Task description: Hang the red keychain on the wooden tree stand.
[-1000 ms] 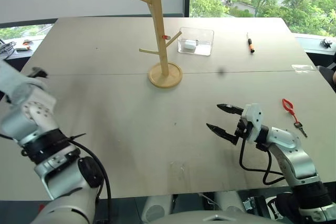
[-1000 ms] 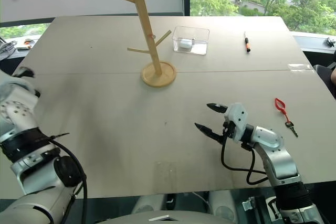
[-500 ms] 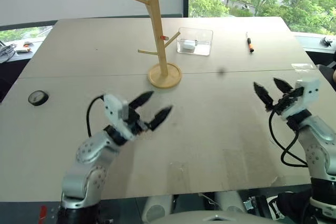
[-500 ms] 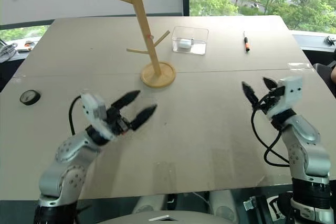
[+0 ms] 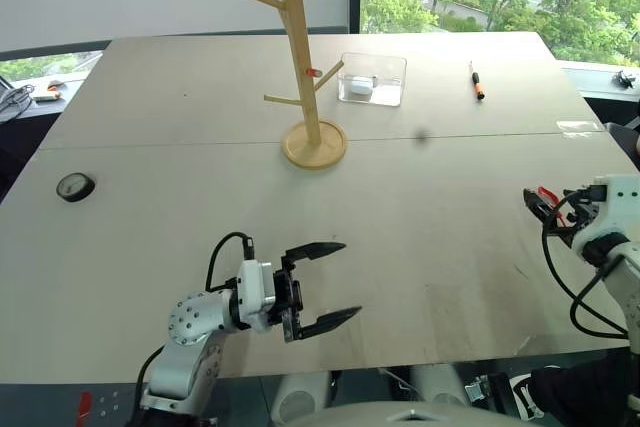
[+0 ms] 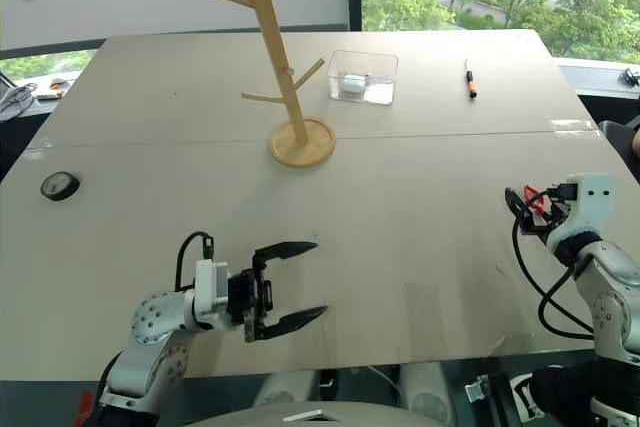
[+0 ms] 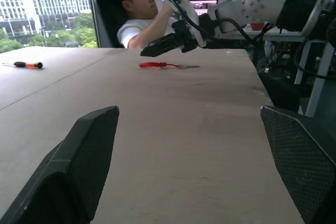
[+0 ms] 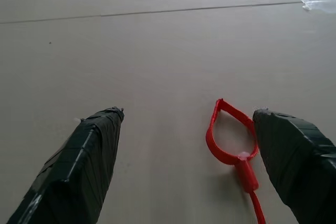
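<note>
The red keychain [image 8: 231,141] lies flat on the table near its right edge, its teardrop loop between my right gripper's fingers and close to one of them. My right gripper [image 5: 545,215] stands open just over it, holding nothing. The strap and key run back under the hand. The wooden tree stand [image 5: 300,57] stands upright on its round base [image 5: 314,144] at the far middle of the table. My left gripper [image 5: 345,280] hovers open and empty near the front edge, pointing right. In the left wrist view the keychain [image 7: 157,65] lies beneath the right gripper [image 7: 144,52].
A clear plastic box [image 5: 372,78] with a small white thing stands right of the stand. A black pen-like tool with an orange tip [image 5: 477,82] lies at the far right. A small round dial [image 5: 75,186] sits at the left. A person [image 7: 139,3] sits beyond the table's right side.
My right gripper has swung right, out to the keychain. My left arm swung in from the left, then dropped toward the front edge and turned to point right.
</note>
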Robot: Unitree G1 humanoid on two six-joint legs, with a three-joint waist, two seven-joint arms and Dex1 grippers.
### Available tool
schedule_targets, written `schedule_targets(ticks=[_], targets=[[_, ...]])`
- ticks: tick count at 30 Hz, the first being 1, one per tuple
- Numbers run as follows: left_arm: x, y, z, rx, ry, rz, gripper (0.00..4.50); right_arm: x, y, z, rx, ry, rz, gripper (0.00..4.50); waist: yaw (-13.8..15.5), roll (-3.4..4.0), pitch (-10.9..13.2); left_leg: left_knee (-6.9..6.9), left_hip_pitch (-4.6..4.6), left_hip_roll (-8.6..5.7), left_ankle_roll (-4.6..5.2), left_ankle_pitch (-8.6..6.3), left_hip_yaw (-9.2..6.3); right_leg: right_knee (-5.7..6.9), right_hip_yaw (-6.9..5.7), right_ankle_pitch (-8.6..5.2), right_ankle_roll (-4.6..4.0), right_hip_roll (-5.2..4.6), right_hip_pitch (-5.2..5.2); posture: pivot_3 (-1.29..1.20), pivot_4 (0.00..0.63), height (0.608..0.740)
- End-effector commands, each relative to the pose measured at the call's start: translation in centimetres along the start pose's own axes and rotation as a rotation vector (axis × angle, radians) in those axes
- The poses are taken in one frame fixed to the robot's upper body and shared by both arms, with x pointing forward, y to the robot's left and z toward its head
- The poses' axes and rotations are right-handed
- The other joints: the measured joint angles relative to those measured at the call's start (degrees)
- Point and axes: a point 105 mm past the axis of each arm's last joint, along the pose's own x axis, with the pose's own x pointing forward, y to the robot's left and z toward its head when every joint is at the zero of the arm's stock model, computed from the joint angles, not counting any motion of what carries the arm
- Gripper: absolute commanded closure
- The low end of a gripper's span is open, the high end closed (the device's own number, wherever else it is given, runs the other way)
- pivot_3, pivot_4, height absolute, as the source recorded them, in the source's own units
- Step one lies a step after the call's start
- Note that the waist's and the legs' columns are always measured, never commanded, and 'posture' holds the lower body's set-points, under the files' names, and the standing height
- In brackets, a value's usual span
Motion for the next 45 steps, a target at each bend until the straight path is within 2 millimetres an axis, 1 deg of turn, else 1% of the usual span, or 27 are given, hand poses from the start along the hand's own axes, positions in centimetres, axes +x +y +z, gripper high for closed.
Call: schedule_targets(ticks=[1, 4, 6, 12, 19, 22, 23, 24, 25, 26, 27, 28, 29, 31, 37, 39, 41, 43, 45], targets=[[0.3, -0.4, -0.2, 0.011, -0.016, -0.013, 0.02, -0.6, -1.5, 0.8, -0.037, -0.03, -0.018, 0.26, 0.0, 0.01, 0.0, 0.0, 0.0, 0.0, 0.0, 0.0, 0.0, 0.0, -0.01, 0.0, 0.0, 0.0, 0.0, 0.0, 0.15, 0.74], [0.4, -0.7, -0.7, 0.005, -0.007, -0.013, 0.02, -0.6, -2.5, 0.2, -0.05, -0.008, -0.028, 0.26, 0.0, 0.04, 0.0, 0.0, 0.0, 0.03, 0.0, 0.0, 0.0, 0.0, -0.03, 0.0, 0.01, 0.03, 0.0, 0.0, 0.15, 0.74], [0.5, -0.8, -0.8, 0.006, -0.006, -0.014, 0.02, -0.5, -2.7, -0.2, -0.055, 0.0, -0.023, 0.26, 0.0, 0.04, 0.0, 0.0, 0.0, 0.02, 0.01, 0.0, 0.02, 0.0, -0.03, 0.0, 0.01, 0.03, 0.0, 0.0, 0.15, 0.74], [0.7, -0.3, -0.7, 0.015, 0.001, 0.017, 0.02, 0.5, -2.3, -1.2, -0.081, 0.04, 0.033, 0.26, 0.0, 0.06, 0.0, 0.01, 0.01, 0.05, 0.01, -0.01, 0.01, 0.0, -0.04, 0.0, 0.02, 0.06, 0.01, 0.0, 0.15, 0.74], [0.9, 0.3, -0.2, 0.016, -0.009, 0.051, 0.02, 1.1, -1.9, -2.0, -0.113, 0.073, 0.065, 0.26, 0.0, 0.06, 0.0, 0.02, 0.02, 0.08, 0.01, -0.01, 0.01, 0.0, -0.04, -0.01, 0.02, 0.08, 0.02, 0.0, 0.15, 0.74], [1.1, 0.2, -0.1, 0.015, -0.012, 0.053, 0.02, 1.2, -1.8, -2.4, -0.129, 0.094, 0.072, 0.26, 0.0, 0.05, 0.0, 0.02, 0.03, 0.09, 0.01, -0.01, 0.02, 0.0, -0.03, 0.0, 0.02, 0.08, 0.02, 0.0, 0.15, 0.74], [1.2, 0.2, 0.0, 0.015, -0.013, 0.053, 0.0, 1.1, -1.8, -2.5, -0.133, 0.1, 0.074, 0.79, 0.0, 0.05, 0.0, 0.02, 0.04, 0.09, 0.01, -0.01, 0.01, 0.0, -0.04, 0.0, 0.02, 0.08, 0.03, 0.0, 0.15, 0.74], [1.3, 0.1, 0.0, 0.014, -0.014, 0.053, 0.0, 1.1, -1.7, -2.6, -0.134, 0.102, 0.075, 1.09, 0.0, 0.05, 0.0, 0.02, 0.04, 0.09, 0.01, -0.01, 0.01, 0.0, -0.04, 0.0, 0.02, 0.08, 0.03, 0.0, 0.15, 0.74], [1.3, 0.1, 0.1, 0.014, -0.014, 0.052, 0.0, 1.1, -1.7, -2.7, -0.134, 0.103, 0.076, 1.54, 0.0, 0.05, 0.0, 0.02, 0.04, 0.09, 0.01, -0.01, 0.01, 0.0, -0.04, 0.0, 0.02, 0.09, 0.04, 0.0, 0.15, 0.74], [1.4, 0.1, 0.1, 0.014, -0.015, 0.052, 0.0, 1.1, -1.7, -2.7, -0.135, 0.103, 0.078, 2.02, 0.0, 0.05, 0.0, 0.03, 0.04, 0.09, 0.01, -0.01, 0.01, 0.0, -0.04, 0.0, 0.02, 0.08, 0.04, 0.0, 0.15, 0.74], [1.4, 0.1, 0.1, 0.013, -0.015, 0.053, 0.0, 1.0, -1.6, -2.7, -0.136, 0.102, 0.081, 2.6, 0.0, 0.05, 0.0, 0.03, 0.04, 0.09, 0.01, -0.01, 0.01, 0.0, -0.04, 0.0, 0.02, 0.08, 0.05, 0.0, 0.15, 0.74], [1.5, 0.1, 0.2, 0.014, -0.016, 0.055, 0.0, 1.1, -1.6, -2.7, -0.135, 0.101, 0.082, 3.02, 0.0, 0.05, 0.0, 0.03, 0.04, 0.09, 0.01, -0.01, 0.01, 0.0, -0.04, 0.0, 0.02, 0.08, 0.05, 0.0, 0.15, 0.74], [1.5, 0.2, 0.2, 0.014, -0.016, 0.057, 0.0, 1.1, -1.6, -2.7, -0.134, 0.1, 0.083, 3.59, 0.0, 0.05, 0.0, 0.04, 0.04, 0.09, 0.01, -0.01, 0.01, 0.0, -0.04, 0.0, 0.02, 0.08, 0.05, 0.0, 0.15, 0.74], [1.5, 0.4, 0.2, 0.014, -0.017, 0.059, 0.0, 1.1, -1.5, -2.6, -0.129, 0.096, 0.085, 4.44, 0.0, 0.05, 0.0, 0.05, 0.03, 0.09, 0.01, -0.01, 0.01, 0.0, -0.05, 0.0, 0.02, 0.07, 0.05, 0.0, 0.15, 0.74], [1.7, 0.5, 0.3, 0.008, -0.017, 0.059, 0.0, 1.2, -1.5, -2.2, -0.137, 0.078, 0.087, 4.44, 0.0, 0.05, 0.0, 0.06, 0.04, 0.09, 0.01, -0.01, 0.0, 0.0, -0.06, 0.0, 0.02, 0.08, 0.06, 0.0, 0.15, 0.74], [1.8, 0.7, 0.4, 0.015, -0.016, 0.069, 0.0, 1.3, -1.0, -1.1, -0.179, 0.027, 0.104, 4.44, 0.0, 0.05, 0.0, 0.06, 0.03, 0.09, 0.01, -0.01, 0.0, 0.0, -0.06, 0.0, 0.02, 0.08, 0.06, 0.0, 0.15, 0.74], [1.8, 2.1, 1.2, 0.025, -0.03, 0.154, 0.0, 1.3, 0.4, 0.9, -0.227, -0.056, 0.154, 4.44, 0.0, 0.08, 0.0, 0.06, 0.03, 0.09, 0.01, -0.01, 0.0, 0.0, -0.06, 0.0, 0.03, 0.07, 0.05, 0.0, 0.15, 0.74], [2.0, 3.5, 2.6, 0.054, -0.051, 0.226, 0.0, 1.4, 2.7, 3.5, -0.31, -0.162, 0.22, 4.44, 0.0, 0.18, 0.0, 0.06, 0.01, 0.09, 0.01, -0.01, 0.0, 0.0, -0.06, -0.01, 0.04, 0.08, 0.03, 0.0, 0.15, 0.74], [2.2, 5.3, 4.3, 0.072, -0.078, 0.315, 0.0, 1.5, 5.7, 5.9, -0.385, -0.261, 0.296, 4.44, -0.1, 0.2, 0.1, 0.06, 0.01, 0.11, 0.01, -0.01, -0.01, 0.0, -0.05, -0.01, 0.07, 0.09, 0.03, 0.0, 0.15, 0.74]])
